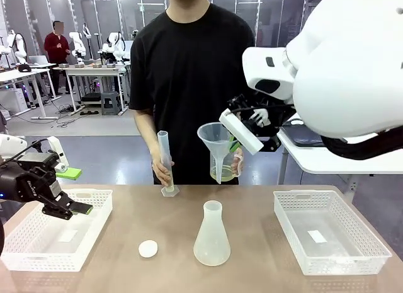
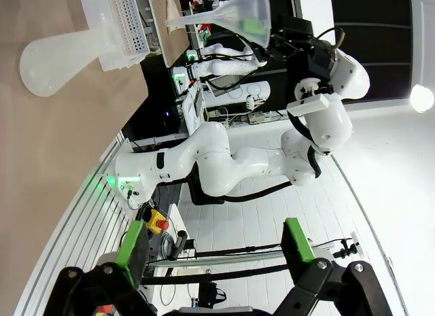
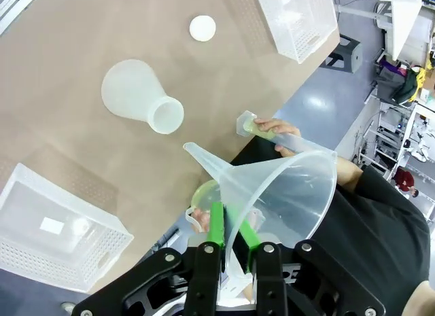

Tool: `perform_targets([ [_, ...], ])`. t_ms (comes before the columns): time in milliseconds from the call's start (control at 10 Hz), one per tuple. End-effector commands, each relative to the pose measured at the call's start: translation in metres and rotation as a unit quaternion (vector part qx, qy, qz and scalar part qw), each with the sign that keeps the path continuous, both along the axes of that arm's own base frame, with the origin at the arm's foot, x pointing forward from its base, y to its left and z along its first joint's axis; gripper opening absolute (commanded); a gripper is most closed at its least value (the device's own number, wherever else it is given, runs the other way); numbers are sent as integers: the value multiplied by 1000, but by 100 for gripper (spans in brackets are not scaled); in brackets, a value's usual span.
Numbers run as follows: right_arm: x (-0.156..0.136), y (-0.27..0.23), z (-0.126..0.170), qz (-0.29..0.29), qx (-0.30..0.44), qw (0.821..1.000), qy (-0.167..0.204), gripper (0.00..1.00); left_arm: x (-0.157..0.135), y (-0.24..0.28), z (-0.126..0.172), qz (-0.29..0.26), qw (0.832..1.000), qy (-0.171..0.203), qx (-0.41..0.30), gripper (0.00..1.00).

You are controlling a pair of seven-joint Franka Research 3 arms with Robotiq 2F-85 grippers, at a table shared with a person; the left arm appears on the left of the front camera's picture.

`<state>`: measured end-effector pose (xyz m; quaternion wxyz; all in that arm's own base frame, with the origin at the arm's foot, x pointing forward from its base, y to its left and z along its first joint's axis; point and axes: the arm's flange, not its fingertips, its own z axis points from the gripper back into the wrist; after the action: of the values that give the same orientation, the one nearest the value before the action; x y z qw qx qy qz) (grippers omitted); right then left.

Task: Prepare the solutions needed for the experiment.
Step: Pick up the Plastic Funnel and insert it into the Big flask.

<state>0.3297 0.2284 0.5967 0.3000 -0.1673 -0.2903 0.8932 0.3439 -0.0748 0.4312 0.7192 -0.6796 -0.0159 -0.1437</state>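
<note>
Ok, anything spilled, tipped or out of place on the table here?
Nothing stands out. The conical flask stands upright and open, a small white cap lying apart beside it. The right gripper is shut on the funnel, held in the air, not in the flask's neck. No spill shows on the table.

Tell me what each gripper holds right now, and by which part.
The right gripper is shut on the funnel, its fingers pinching the wall of the wide cone near the rim. The left gripper is open, holding nothing.

White cap (image 1: 148, 248) lies on table (image 1: 258, 242) between two baskets (image 1: 343, 263)
</note>
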Motion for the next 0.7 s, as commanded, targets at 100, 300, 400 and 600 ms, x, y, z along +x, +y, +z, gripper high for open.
perform_targets([
  [100, 19, -5, -29, 14, 19, 1000, 2, 7, 0, -1, 4, 1, 1000, -1, -1, 100],
  [300, 28, -5, -46, 25, 27, 999, 5, 7, 0, -1, 4, 1, 1000, -1, -1, 100],
  [400, 31, -4, -52, 23, 28, 999, 13, 7, 0, -1, 4, 1, 1000, -1, -1, 100],
  [600, 38, -1, -62, 23, 28, 999, 28, 7, 0, -1, 4, 1, 1000, -1, -1, 100],
])
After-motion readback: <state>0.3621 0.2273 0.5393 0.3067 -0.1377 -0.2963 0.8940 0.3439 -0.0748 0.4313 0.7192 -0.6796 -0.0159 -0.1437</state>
